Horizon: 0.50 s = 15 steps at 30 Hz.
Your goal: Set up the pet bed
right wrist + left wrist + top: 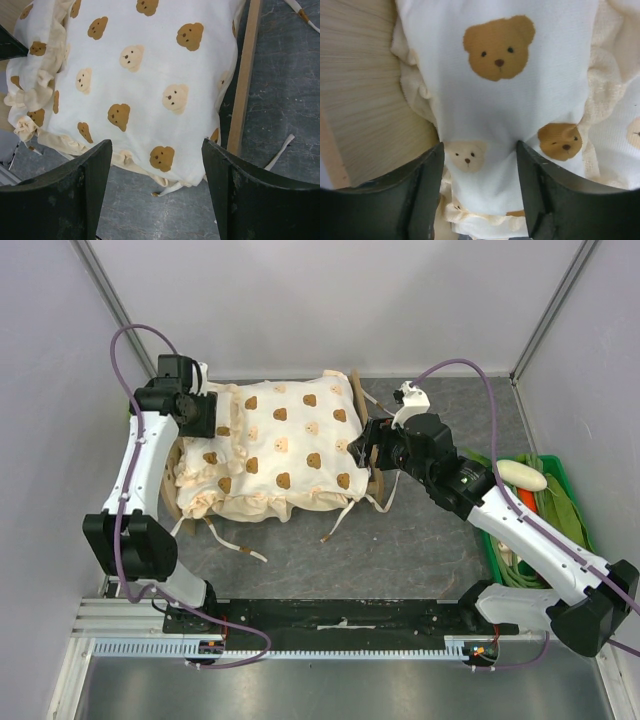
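Observation:
The cream bear-print cushion [285,445] lies over the pet bed and hides its striped base. Of the frame only wood shows: a side rail [243,85] in the right wrist view, the headboard [365,100] in the left wrist view, and a bit at the foot end [379,483]. A frilled bear-print pillow [42,75] lies at the headboard end. My left gripper [212,412] is open, its fingers either side of white bear-print fabric [495,100]. My right gripper [368,448] is open at the cushion's foot end [165,95], above the table.
Loose cushion ties [240,548] trail onto the grey table in front of and right of the bed. A green bin [555,510] with a white object, an orange item and green cloth stands at the right. Grey walls close in left, back and right.

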### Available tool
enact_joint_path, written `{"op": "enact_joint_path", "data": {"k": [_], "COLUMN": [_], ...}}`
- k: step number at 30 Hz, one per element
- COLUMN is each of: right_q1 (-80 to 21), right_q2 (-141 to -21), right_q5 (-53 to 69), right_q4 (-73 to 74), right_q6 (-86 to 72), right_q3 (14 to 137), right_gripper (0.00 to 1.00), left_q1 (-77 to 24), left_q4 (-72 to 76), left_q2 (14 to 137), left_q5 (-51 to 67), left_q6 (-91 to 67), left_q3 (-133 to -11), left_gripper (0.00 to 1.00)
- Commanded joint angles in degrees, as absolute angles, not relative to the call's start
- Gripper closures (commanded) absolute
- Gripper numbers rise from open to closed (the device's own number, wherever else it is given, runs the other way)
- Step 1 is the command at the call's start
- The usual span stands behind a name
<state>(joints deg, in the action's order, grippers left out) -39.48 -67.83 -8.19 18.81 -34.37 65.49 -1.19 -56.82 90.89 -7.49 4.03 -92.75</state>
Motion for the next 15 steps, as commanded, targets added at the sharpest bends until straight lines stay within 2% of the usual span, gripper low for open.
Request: {"op": "enact_joint_path", "data": {"k": [1,2,4,9,15], "right_q1": [-39.4,-39.5,-39.4,-36.3,-30.2], "right_q2": [-67.9,-68.0,-67.9,-66.9,-64.1], "right_q5": [-7.7,-8.0,-8.6,-10.8,-14.3], "right_q4": [17.7,17.8,18.0,19.5,22.7], "right_q6": [-33.3,-33.1,-32.5,-30.1,-26.6], "right_q3": [65.3,65.3,65.2,64.6,62.4], "right_gripper": [0.20,0.20,0.20,0.17,0.09], "left_q1": [-1.0,-1.0,-1.0,-1.0,-1.0], "left_q4": [-56.9,-57.6,-58.8,-58.5,-49.2], "left_q2": [85.9,85.3,84.1,78.0,67.5], "left_q5": [-8.3,-7.8,-7.4,-0.3,14.7], "left_q6": [1.8,1.5,0.7,-3.1,-12.6], "left_q3": [-99.2,-100.5,-103.7,-105.9,-93.6], "left_gripper": [0.25,0.10,0.05,0.03,0.02]}}
